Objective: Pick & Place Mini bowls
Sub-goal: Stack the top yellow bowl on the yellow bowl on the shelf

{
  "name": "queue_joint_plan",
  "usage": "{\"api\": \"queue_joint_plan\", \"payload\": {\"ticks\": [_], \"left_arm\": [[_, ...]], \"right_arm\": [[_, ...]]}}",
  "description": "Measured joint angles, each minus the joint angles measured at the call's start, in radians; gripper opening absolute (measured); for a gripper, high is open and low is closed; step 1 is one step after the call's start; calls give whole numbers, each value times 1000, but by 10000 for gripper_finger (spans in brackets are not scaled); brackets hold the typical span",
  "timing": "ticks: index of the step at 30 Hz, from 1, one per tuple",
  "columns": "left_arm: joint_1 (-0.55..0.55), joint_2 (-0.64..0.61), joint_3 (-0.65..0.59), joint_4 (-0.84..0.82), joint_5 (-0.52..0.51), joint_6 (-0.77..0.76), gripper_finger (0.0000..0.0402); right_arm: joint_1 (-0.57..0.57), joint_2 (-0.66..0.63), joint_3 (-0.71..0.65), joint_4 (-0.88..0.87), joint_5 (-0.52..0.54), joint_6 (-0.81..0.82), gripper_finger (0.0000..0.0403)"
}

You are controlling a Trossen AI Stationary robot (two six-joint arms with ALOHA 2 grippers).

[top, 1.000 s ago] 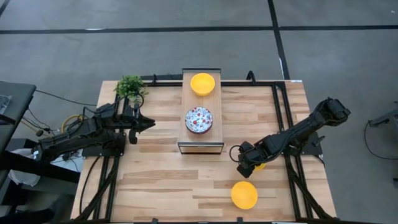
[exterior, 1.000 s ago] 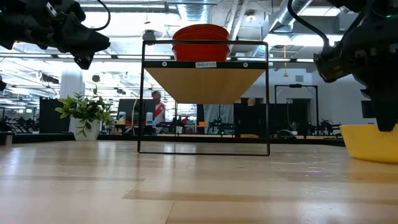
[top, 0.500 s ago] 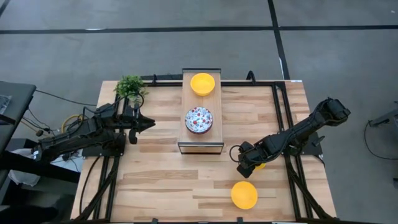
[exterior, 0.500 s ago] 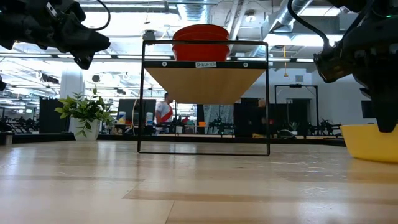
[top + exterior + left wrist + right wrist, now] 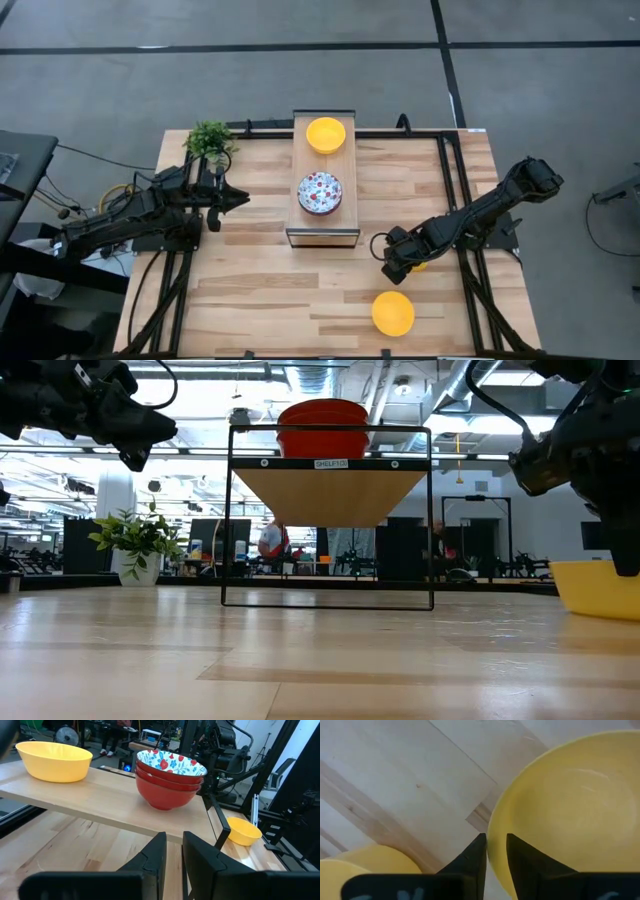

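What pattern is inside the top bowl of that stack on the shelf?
The top bowl is white inside with red and blue flowers, red outside; the left wrist view shows it best.

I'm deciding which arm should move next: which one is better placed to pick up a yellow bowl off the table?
Right. The right gripper hangs directly over a yellow bowl, while the left gripper waits beside the shelf.

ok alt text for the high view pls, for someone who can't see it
Overhead: the right end effector hangs over a yellow bowl on the wooden table, another yellow bowl nearby. A raised shelf holds a yellow bowl and floral bowls; the left end effector waits beside it.
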Motion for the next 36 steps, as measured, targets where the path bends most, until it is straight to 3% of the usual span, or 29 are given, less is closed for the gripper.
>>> {"api": "queue_joint_plan", "payload": {"ticks": [8, 36], "left_arm": [[0, 0, 0, 0, 0, 0, 63], [0, 0, 0, 0, 0, 0, 63]], "right_arm": [[0, -1, 1, -5, 1, 15, 8], [-18, -2, 62, -36, 1, 13, 0]]}}
